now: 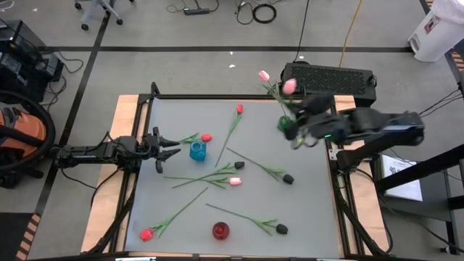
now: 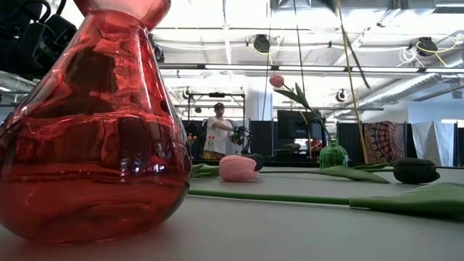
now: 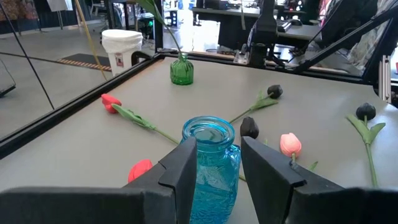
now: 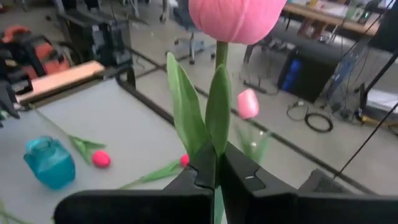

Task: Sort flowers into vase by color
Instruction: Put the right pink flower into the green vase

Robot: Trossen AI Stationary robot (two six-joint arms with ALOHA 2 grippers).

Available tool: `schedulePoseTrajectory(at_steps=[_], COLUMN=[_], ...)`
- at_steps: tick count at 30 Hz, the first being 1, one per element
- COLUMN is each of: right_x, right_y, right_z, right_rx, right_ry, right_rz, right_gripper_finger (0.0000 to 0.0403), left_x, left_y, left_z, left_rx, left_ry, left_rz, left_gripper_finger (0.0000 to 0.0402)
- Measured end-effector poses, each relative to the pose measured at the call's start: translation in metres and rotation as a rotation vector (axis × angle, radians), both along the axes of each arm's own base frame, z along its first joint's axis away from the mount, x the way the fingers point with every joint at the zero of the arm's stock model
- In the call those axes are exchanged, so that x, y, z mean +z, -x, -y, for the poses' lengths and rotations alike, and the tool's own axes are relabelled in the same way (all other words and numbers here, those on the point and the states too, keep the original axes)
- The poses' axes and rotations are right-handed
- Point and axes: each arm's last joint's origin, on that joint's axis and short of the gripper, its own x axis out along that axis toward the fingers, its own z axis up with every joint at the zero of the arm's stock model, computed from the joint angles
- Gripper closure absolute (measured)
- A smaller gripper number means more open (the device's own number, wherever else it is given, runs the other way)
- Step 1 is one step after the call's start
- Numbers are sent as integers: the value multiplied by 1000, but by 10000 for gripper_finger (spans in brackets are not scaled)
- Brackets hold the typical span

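The right gripper (image 1: pixel 297 138) is clamped on a pink tulip (image 4: pixel 235 18) above the green vase (image 1: pixel 284 124), likely to drop it in, while the left gripper (image 1: pixel 168 147), fingers apart, waits beside the blue vase (image 1: pixel 197 151).

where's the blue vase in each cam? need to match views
High: blue vase left of centre, just ahead of the left hand.
Low: not visible.
Left wrist: bottom centre, between that hand's open fingers.
Right wrist: lower left.
Shared landmark: the red tulip head beside it.
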Motion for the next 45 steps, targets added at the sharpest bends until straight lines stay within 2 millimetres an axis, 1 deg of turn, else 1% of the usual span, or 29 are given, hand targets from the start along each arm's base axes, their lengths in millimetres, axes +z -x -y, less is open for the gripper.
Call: schedulePoseTrajectory(at_steps=[5, 10, 13, 15, 17, 20, 22, 25, 27, 30, 34, 37, 40, 42, 45], right_x=[14, 17, 14, 8, -2, -24, -40, -64, -80, -100, -118, -124, -127, -125, -117], right_y=[47, 88, 110, 123, 138, 157, 164, 169, 168, 161, 150, 143, 138, 136, 131], right_z=[8, 15, 18, 21, 23, 27, 28, 29, 29, 28, 26, 25, 24, 24, 23], right_rx=[-4, -13, -15, -28, -36, -66, -76, -90, -88, -77, -64, -56, -53, -47, -37], right_ry=[39, 48, 52, 61, 59, 50, 43, 50, 59, 75, 107, 129, 125, 128, 166], right_rz=[12, -2, 4, 25, 44, 96, 143, 213, 248, 292, 339, 346, 371, 388, 407], right_gripper_finger=[401, 401, 401, 401, 401, 401, 401, 401, 401, 401, 401, 401, 401, 401, 401], left_x=[0, 0, 0, 0, 0, 0, 0, 0, 0, 0, 0, 0, 0, 0, 0], left_y=[0, 0, 0, 0, 0, 0, 0, 0, 0, 0, 0, 0, 0, 0, 0], left_z=[0, 0, 0, 0, 0, 0, 0, 0, 0, 0, 0, 0, 0, 0, 0], left_rx=[0, 0, 0, 0, 0, 0, 0, 0, 0, 0, 0, 0, 0, 0, 0], left_ry=[0, 0, 0, 0, 0, 0, 0, 0, 0, 0, 0, 0, 0, 0, 0], left_rz=[0, 0, 0, 0, 0, 0, 0, 0, 0, 0, 0, 0, 0, 0, 0], left_gripper_finger=[269, 269, 269, 269, 269, 269, 269, 269, 269, 269, 269, 269, 269, 269, 269])
